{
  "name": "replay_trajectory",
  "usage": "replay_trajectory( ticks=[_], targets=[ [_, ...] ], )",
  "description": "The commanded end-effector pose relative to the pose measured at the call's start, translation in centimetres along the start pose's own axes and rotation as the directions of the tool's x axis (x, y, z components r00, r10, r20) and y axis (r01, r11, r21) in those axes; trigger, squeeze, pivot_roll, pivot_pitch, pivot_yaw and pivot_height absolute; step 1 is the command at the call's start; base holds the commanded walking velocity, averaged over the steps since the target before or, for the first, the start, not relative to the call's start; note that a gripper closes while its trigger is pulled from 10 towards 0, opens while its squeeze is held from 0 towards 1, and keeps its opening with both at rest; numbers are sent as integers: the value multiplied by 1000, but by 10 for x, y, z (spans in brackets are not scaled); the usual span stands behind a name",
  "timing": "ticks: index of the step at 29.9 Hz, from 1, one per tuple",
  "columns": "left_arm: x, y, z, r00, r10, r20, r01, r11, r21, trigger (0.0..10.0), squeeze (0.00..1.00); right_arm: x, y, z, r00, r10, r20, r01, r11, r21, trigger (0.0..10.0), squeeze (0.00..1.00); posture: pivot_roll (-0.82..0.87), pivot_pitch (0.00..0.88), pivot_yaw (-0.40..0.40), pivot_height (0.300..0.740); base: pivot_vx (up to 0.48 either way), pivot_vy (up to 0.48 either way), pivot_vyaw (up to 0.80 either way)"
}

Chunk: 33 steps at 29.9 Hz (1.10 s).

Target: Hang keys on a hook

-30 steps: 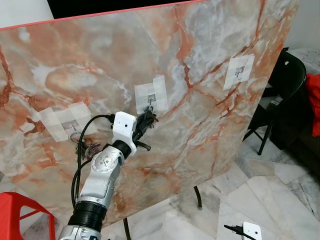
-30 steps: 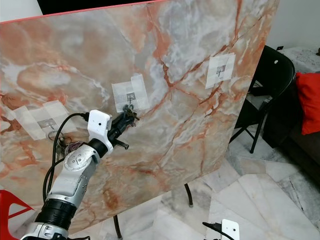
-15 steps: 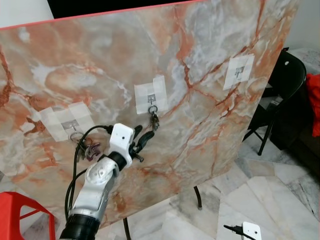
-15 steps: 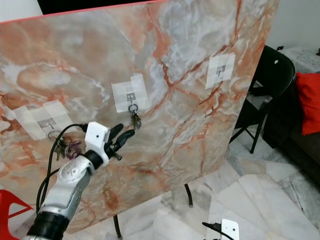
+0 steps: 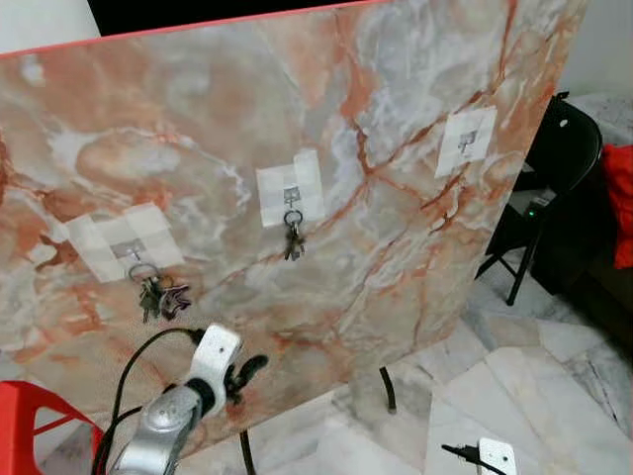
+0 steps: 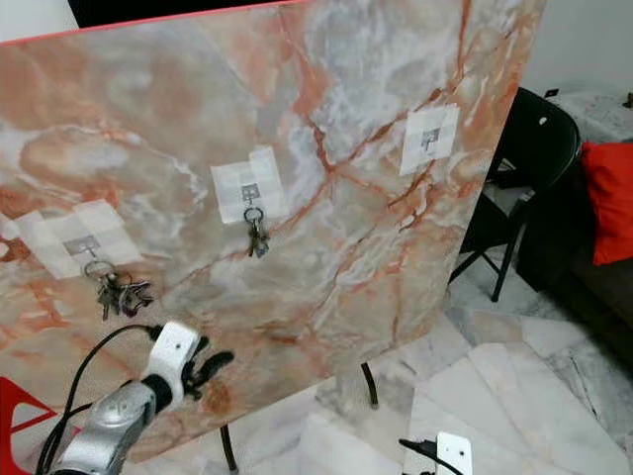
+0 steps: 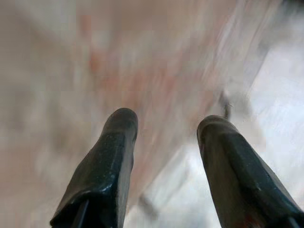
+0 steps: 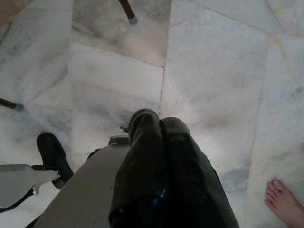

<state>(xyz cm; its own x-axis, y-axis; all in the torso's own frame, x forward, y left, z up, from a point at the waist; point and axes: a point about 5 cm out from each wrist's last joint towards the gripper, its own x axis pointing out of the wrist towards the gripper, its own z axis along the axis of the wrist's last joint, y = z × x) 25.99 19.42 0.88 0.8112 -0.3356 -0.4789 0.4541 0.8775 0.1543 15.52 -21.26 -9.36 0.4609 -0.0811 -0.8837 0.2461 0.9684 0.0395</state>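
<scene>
Keys (image 5: 292, 240) hang from the middle hook (image 5: 291, 195) on the marble board (image 5: 396, 129), dangling free just below its white tape patch (image 5: 290, 188). Nothing touches them. Left of that hook, a second hook (image 5: 130, 250) on its own tape patch carries another key bunch (image 5: 158, 295). Right of the middle hook and higher, a third hook (image 5: 467, 141) is bare.

Left hand (image 5: 240, 374) sits well below the middle hook and to its left, in front of the board's lower part, fingers (image 7: 111, 156) spread apart, holding nothing. Left wrist view is blurred.

Right hand (image 8: 159, 124) hangs low over the marble floor (image 8: 213, 71), fingers pressed together, empty. A person's bare foot (image 8: 284, 202) is on the floor near it.

Right of the board: black folding chair (image 5: 559, 158), red cushion (image 5: 623, 203). Red stool (image 5: 25, 426) below the board's left end.
</scene>
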Motion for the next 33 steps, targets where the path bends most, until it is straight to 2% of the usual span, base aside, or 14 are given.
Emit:
replay_trajectory(
  ticks=[1, 5, 6, 8, 12, 16, 18, 23, 24, 27, 33],
  targets=[
    [-4, -2, -23, 995, -5, -103, 7, 1000, 25, 10000, 0, 0, 0, -3, 1000, -2, -9, 2, 1000, 0, 10000, 0, 14, 0, 16, 740, 0, 0, 0],
    [-4, 0, -37, 987, 21, -158, -24, 1000, -19, 10000, 0, 0, 1, -3, 1000, 2, -6, -2, 1000, -11, 10000, 0, 15, 0, 19, 740, 0, 0, 0],
    [-4, 0, -45, 979, 32, -199, -40, 999, -33, 10000, 0, 0, 2, -2, 1000, 4, -5, -4, 1000, -11, 10000, 0, 20, 0, 17, 740, 0, 0, 0],
    [-4, -1, -47, 976, 34, -215, -42, 999, -33, 10000, 0, 0, 2, -2, 1000, 4, -4, -4, 1000, -10, 10000, 0, 20, 0, 17, 740, 0, 0, 0],
    [-4, -7, -63, 951, 48, -306, -66, 997, -48, 10000, 0, 0, 2, -1, 1000, 8, -5, -9, 999, -44, 10000, 0, 18, 0, 18, 740, 0, 0, 0],
    [-9, -12, -77, 923, 93, -374, -127, 990, -69, 10000, 0, 0, 3, -1, 1000, 5, 0, -5, 1000, -22, 10000, 0, 13, 0, 20, 740, 0, 0, 0],
    [-17, -18, -92, 897, 109, -428, -163, 982, -93, 10000, 0, 0, 3, -1, 1000, 7, -15, -8, 998, -69, 10000, 0, 7, 0, 19, 740, 0, 0, 0],
    [-23, -21, -101, 878, 142, -456, -230, 963, -143, 10000, 0, 0, 2, 2, 1000, 19, -12, -21, 988, -151, 10000, 0, 6, 0, 18, 740, 0, 0, 0],
    [-24, -23, -102, 877, 149, -456, -239, 960, -146, 10000, 0, 0, 2, 3, 999, 24, -22, -29, 976, -218, 10000, 0, 8, 0, 17, 740, 0, 0, 800],
    [-25, -25, -105, 871, 156, -466, -248, 958, -142, 10000, 0, 0, 2, 5, 999, 36, -36, -45, 947, -318, 10000, 0, 10, 0, 12, 740, 0, 0, 800],
    [-26, -28, -108, 862, 160, -481, -252, 959, -133, 10000, 0, 0, 2, 5, 998, 41, -38, -51, 945, -322, 10000, 0, 6, 0, 14, 740, 0, 0, 800]
  ],
)
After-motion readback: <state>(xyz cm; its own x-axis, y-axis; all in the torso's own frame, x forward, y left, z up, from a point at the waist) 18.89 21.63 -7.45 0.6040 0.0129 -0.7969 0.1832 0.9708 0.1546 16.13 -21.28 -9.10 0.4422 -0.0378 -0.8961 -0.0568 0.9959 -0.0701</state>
